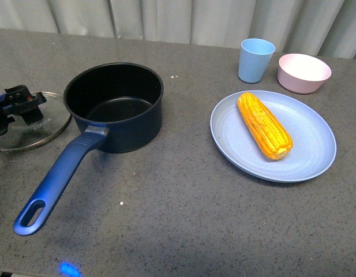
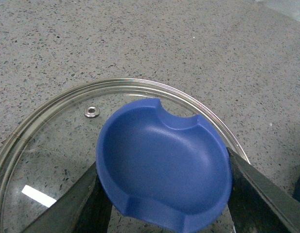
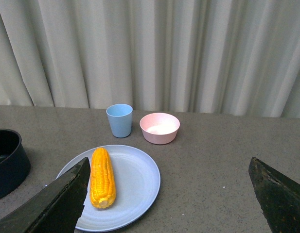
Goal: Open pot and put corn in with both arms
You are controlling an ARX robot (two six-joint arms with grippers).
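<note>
The left gripper (image 2: 162,162) pinches the blue knob (image 2: 164,170) of the glass lid (image 2: 52,145), lying at the front view's left edge just beside the open pot (image 1: 114,107); a dragging release could knock lid against pot. The right gripper (image 3: 169,165) hangs spread wide, and the corn (image 1: 264,126) on the plate (image 1: 316,156), centre right, may roll if grabbed off-centre.

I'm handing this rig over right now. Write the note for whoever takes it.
Left gripper: shut on the blue knob of the lid, which lies on the table left of the pot.
Right gripper: open and empty, not touching the corn.
Pot: uncovered, nothing inside.
Corn: on the blue plate, right of the pot.
Done: lid off.
Left: let go of the lid, grasp the corn, put it in the pot.
</note>
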